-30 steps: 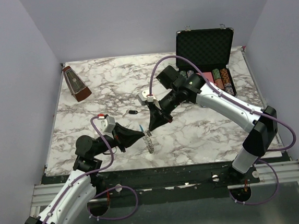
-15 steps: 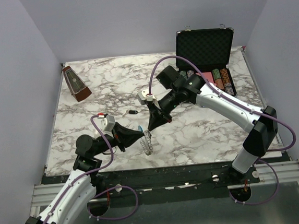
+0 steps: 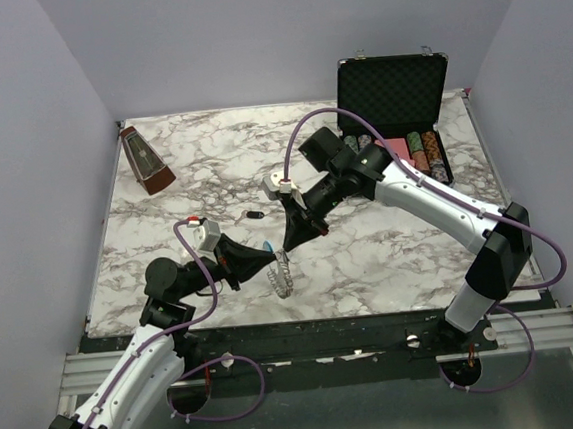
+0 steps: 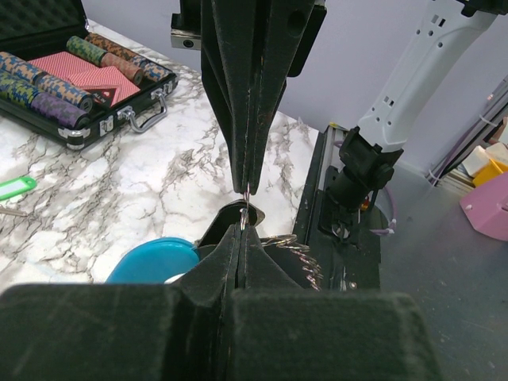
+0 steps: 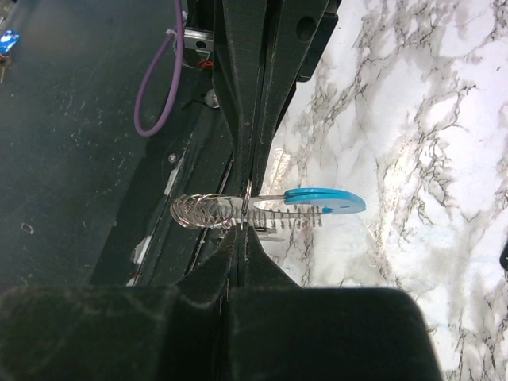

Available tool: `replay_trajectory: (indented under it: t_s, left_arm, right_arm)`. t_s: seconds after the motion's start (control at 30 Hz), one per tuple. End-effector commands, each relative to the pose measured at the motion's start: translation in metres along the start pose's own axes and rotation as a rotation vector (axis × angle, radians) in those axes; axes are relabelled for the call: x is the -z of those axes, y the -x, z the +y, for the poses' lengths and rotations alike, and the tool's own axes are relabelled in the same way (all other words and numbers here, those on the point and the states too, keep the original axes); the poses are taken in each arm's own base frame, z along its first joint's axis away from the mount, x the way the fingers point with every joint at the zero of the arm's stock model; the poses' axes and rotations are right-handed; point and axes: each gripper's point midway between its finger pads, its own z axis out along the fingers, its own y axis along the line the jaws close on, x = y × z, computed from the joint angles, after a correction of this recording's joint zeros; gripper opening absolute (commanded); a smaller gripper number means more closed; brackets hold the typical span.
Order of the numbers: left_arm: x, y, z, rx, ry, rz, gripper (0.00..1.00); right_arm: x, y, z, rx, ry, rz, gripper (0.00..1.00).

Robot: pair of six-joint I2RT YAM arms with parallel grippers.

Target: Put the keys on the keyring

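The keyring [image 3: 284,273], a loop of silvery links with a light blue section, hangs between both grippers above the table's front middle. My left gripper [image 3: 271,260] is shut on a thin ring of it; in the left wrist view [image 4: 244,221] the blue section [image 4: 155,258] lies left of the fingers and the links [image 4: 305,252] right. My right gripper [image 3: 289,244] comes down from above, shut on the same thin ring, tip to tip with the left. The right wrist view [image 5: 243,232] shows the keyring [image 5: 274,208] edge-on. A black key [image 3: 253,215] and a green key [image 4: 16,188] lie on the table.
An open black case [image 3: 392,93] with striped poker chips [image 3: 427,154] and red cards stands at the back right. A brown metronome [image 3: 147,159] stands at the back left. The table's front edge and black rail [image 3: 307,335] lie just below the grippers.
The hanging links of the keyring have shifted slightly. Both arms have barely moved.
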Motion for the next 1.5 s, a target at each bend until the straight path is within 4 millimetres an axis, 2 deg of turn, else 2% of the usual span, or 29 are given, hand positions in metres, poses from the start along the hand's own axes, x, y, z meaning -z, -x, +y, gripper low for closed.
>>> replay_trajectory:
  t_s: [0.0, 1.47]
  left_arm:
    - [-0.001, 0.013, -0.006, -0.028, -0.021, -0.019, 0.0]
    - [0.0, 0.016, -0.004, -0.035, -0.006, -0.053, 0.0]
  right_arm:
    - [-0.003, 0.003, 0.001, -0.008, -0.004, -0.011, 0.01]
    - [-0.014, 0.001, -0.001, -0.067, 0.009, -0.036, 0.01]
